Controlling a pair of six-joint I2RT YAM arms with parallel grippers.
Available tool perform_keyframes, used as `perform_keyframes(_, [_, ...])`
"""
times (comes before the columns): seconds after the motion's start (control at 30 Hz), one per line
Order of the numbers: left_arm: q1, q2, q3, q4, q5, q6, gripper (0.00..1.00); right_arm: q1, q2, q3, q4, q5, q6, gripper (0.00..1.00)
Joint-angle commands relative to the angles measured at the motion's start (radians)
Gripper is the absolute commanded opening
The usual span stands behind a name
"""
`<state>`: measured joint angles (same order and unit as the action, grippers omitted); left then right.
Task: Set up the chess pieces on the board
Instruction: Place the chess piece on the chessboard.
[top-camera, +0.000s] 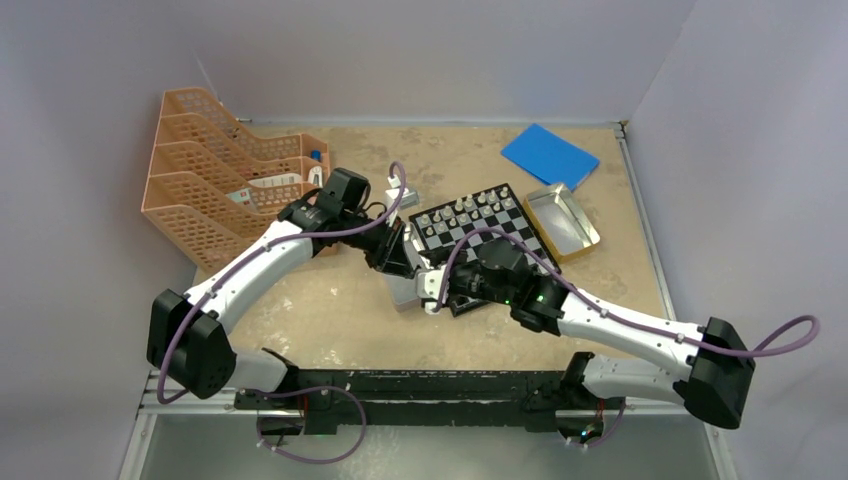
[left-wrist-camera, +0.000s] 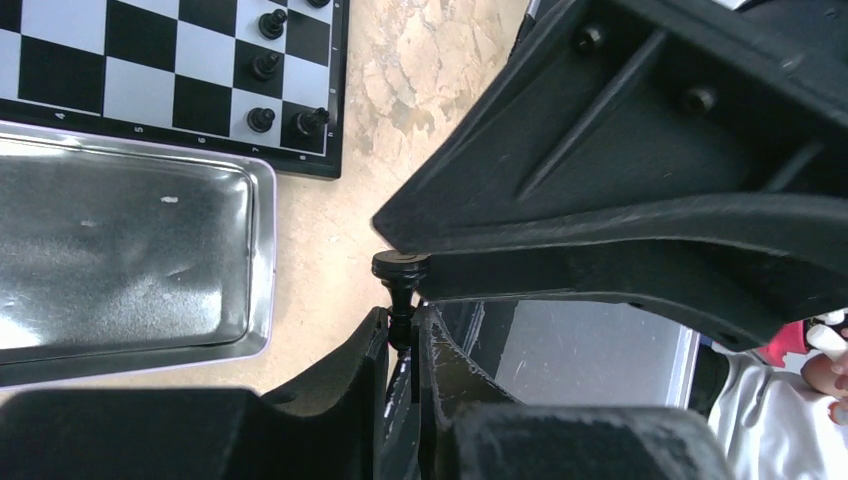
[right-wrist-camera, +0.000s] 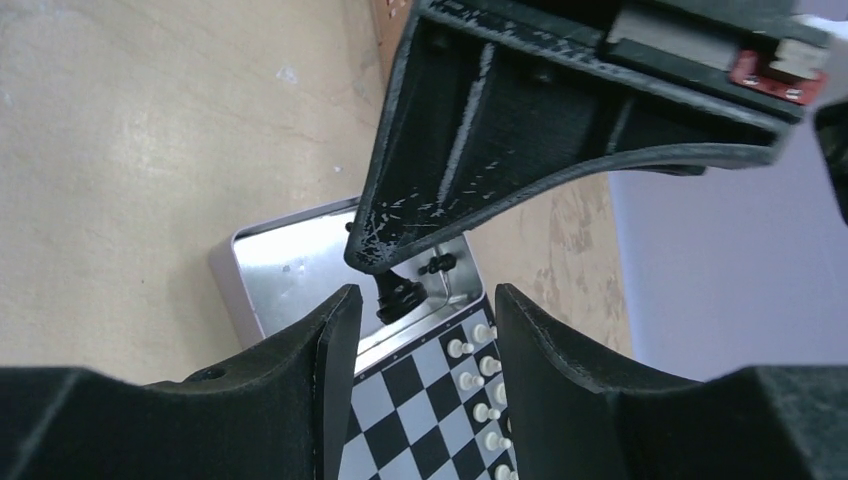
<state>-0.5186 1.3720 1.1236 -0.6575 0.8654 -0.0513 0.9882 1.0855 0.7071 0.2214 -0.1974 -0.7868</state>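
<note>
1. Left claw (left-wrist-camera: 400, 325) is pinched narrow on a black chess piece (left-wrist-camera: 400, 285). It grips the piece by the stem, and the round base sticks out just past its fingertips.
2. Right claw (right-wrist-camera: 425, 310) stands partly wide and holds nothing. The same piece sits in the gap between its fingers, closer to one finger than the other. In the left wrist view one right finger seems to lie against the base, but I cannot tell whether it truly touches.
3. Just beyond the right claw's tips lies an open silver tin (right-wrist-camera: 290, 270) with another dark piece (right-wrist-camera: 435, 265) inside it. Under the tips is the edge of the board (right-wrist-camera: 405, 385), where white pieces (right-wrist-camera: 470, 380) stand in rows.
4. From the left claw, the board is up and to the left, well apart from its tips. A few black pieces (left-wrist-camera: 262, 118) stand along the board's nearest columns, and the tin lies directly to the claw's left.
5. The step in hand looks like a mid-air handover, with the left claw offering the piece to the right. The white side looks largely set up, while the black side appears to have squares left to fill.
6. The next move calls for the right claw to close squarely on the piece before the left lets go. The piece is tiny and could twist or pop out if caught off-centre. It then has to go upright onto a free square without knocking its neighbours.
</note>
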Motion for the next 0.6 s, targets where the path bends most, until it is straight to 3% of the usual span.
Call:
perform_keyframes(0.0, [-0.002, -0.021, 0.015, -0.005, 0.052, 0.001, 0.00, 0.014, 0.034, 0.068, -0.004, 0.019, -0.115, 0.54])
perform_keyframes(0.13, [-0.003, -0.017, 0.027, -0.018, 0.062, 0.004, 0.00, 0.026, 0.050, 0.072, -0.008, 0.022, -0.147, 0.48])
perform_keyframes(0.37, [-0.002, -0.016, 0.056, -0.036, 0.058, -0.005, 0.00, 0.032, 0.053, 0.059, 0.002, -0.012, -0.150, 0.25])
perform_keyframes(0.53, [0.004, -0.039, 0.064, -0.020, 0.033, -0.064, 0.00, 0.033, 0.047, 0.049, 0.038, -0.004, -0.078, 0.14])
perform_keyframes(0.57, [0.004, -0.052, 0.062, -0.009, 0.031, -0.079, 0.06, 0.032, 0.047, 0.049, 0.058, 0.004, -0.045, 0.12])
